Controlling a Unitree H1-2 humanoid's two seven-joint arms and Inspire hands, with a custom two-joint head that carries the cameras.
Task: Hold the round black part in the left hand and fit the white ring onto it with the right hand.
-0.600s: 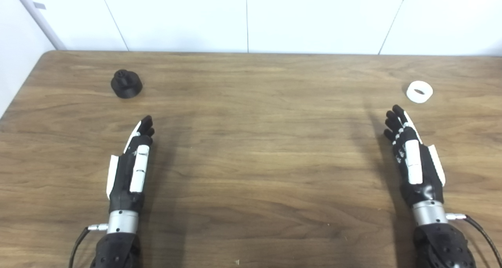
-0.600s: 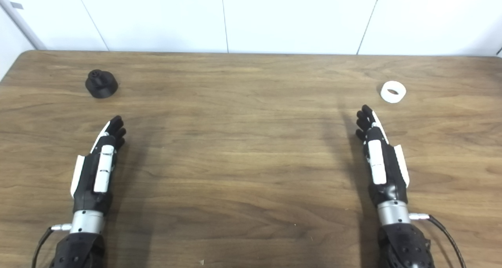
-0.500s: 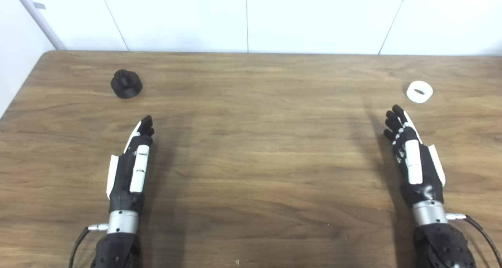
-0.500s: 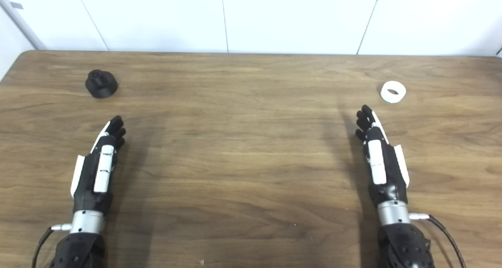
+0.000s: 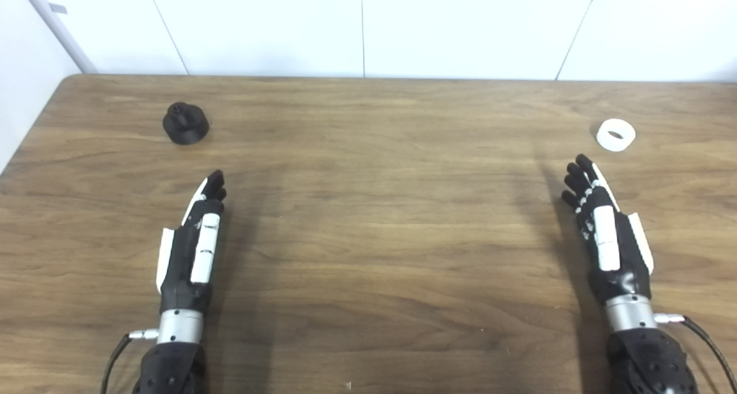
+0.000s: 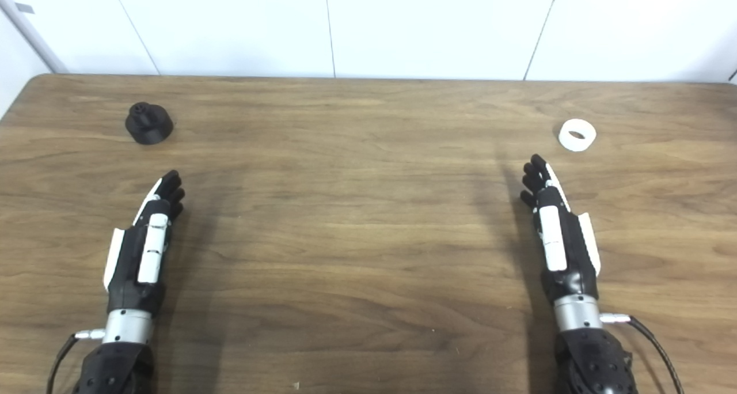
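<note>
Black part & white ring sit far apart; left hand, right hand empty, fingers extended. Risk: ring may skid off when grabbed.

Lab-like test bench: wooden table, plain white wall panels.

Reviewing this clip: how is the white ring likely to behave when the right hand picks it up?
The white ring lies flat, hole up, so it probably won't roll unless tipped onto its edge. It looks rigid and small, likely light. Its low, smooth wall may slip from the right hand.
</note>
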